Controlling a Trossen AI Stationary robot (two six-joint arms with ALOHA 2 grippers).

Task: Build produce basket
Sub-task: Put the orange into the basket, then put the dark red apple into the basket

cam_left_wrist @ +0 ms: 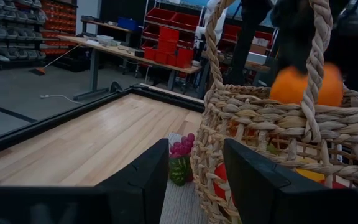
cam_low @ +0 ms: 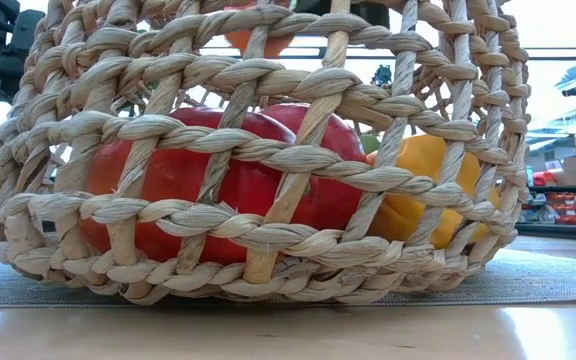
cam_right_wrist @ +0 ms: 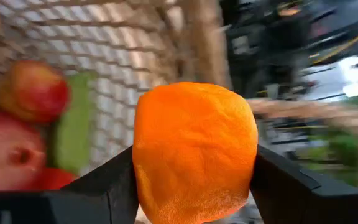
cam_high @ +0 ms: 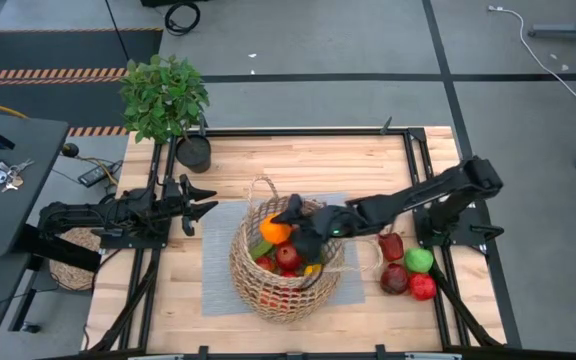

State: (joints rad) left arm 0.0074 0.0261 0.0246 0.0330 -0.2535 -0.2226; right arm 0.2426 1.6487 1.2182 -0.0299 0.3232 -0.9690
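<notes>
The tan wicker basket [cam_high: 286, 262] stands by its base on a grey mat [cam_high: 218, 280] at the table's middle. It holds red, green and yellow produce [cam_high: 288, 257], which the low view shows through the weave [cam_low: 198, 180]. My right gripper [cam_high: 280, 228] is shut on an orange [cam_high: 274, 231] over the basket's far-left part. The orange also shows in the left wrist view [cam_left_wrist: 303, 84]. My left gripper [cam_high: 203, 203] is open and empty, just left of the basket [cam_left_wrist: 278, 124]. Several more fruits [cam_high: 408, 268] lie on the table right of the basket. My right gripper pinches the orange's two opposite sides [cam_right_wrist: 143, 155] between its two fingers. The fingers [cam_right_wrist: 98, 186] come from the table's right side, slanting down. The orange hangs clear, above the produce in the basket and about level with its rim.
A potted green plant [cam_high: 165, 95] in a black pot [cam_high: 194, 153] stands at the far left corner. A small purple and green item [cam_left_wrist: 180, 160] lies by the basket's far-right foot. A flat woven disc [cam_high: 73, 262] lies off the table's left edge. A black frame [cam_high: 408, 135] rims the table.
</notes>
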